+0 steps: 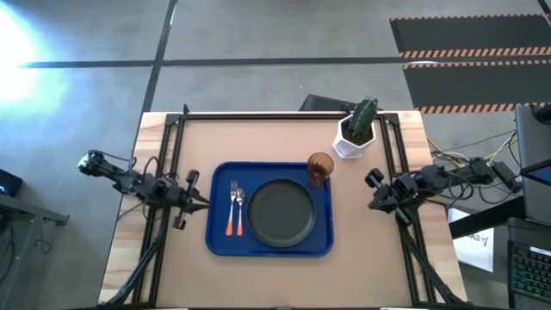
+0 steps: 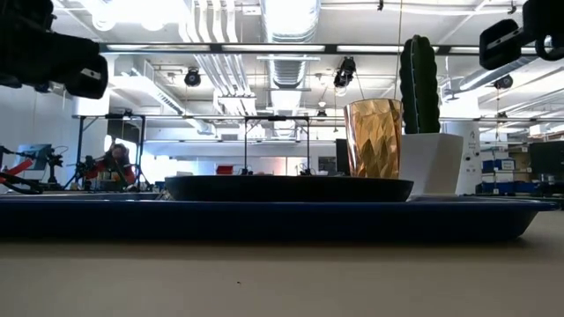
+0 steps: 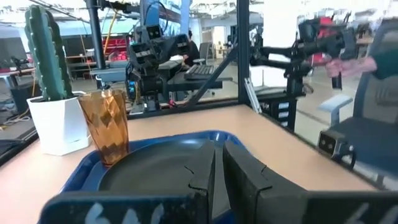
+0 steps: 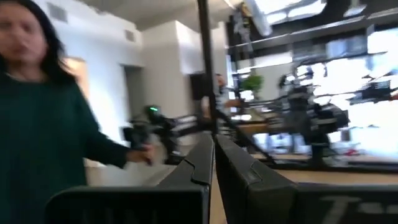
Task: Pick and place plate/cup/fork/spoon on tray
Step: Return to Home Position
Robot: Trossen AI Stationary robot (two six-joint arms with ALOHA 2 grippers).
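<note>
The left pincer (image 1: 203,203) is clenched and empty, just beside the left edge of the tray (image 1: 325,245). The right pincer (image 1: 373,204) is clenched too, holding nothing, near the tray's right side. On the tray lie the fork (image 1: 231,209) and the spoon (image 1: 239,211), I think in this order, then the plate (image 1: 281,213); the cup (image 1: 319,169) stands at the far right corner. Everything sits on the bench (image 1: 362,267).

Bright overhead room light here, ceiling fixtures (image 2: 291,18) blown out white in the low view. Strong glare washes the floor (image 1: 26,39) at the high view's upper left corner. The cup (image 2: 373,138) glows amber, backlit. Right wrist view is smeared with motion blur, a person (image 4: 43,106) soft and unfocused; near fingers (image 3: 242,180) blur in the left wrist view
</note>
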